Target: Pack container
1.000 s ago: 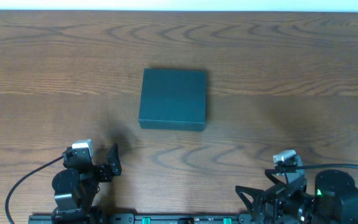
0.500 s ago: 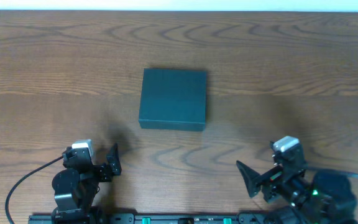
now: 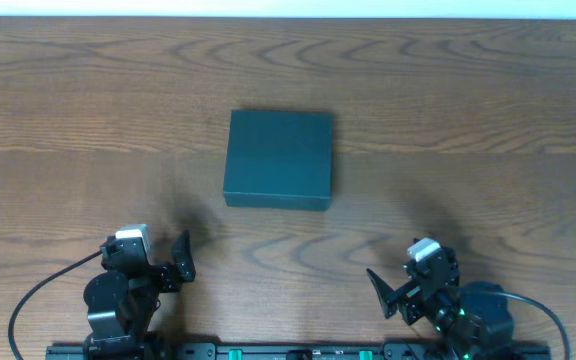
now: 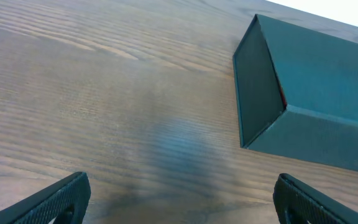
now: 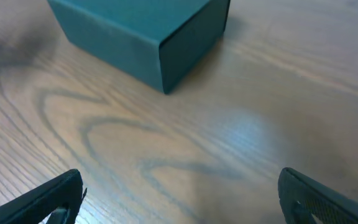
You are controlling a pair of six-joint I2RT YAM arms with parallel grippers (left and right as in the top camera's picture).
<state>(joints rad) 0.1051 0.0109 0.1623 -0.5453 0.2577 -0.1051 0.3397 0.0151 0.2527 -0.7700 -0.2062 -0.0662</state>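
brown wood-grain table (image 3: 488, 110) fills view; pale strip (image 3: 288, 8) along far edge; soft, even light.
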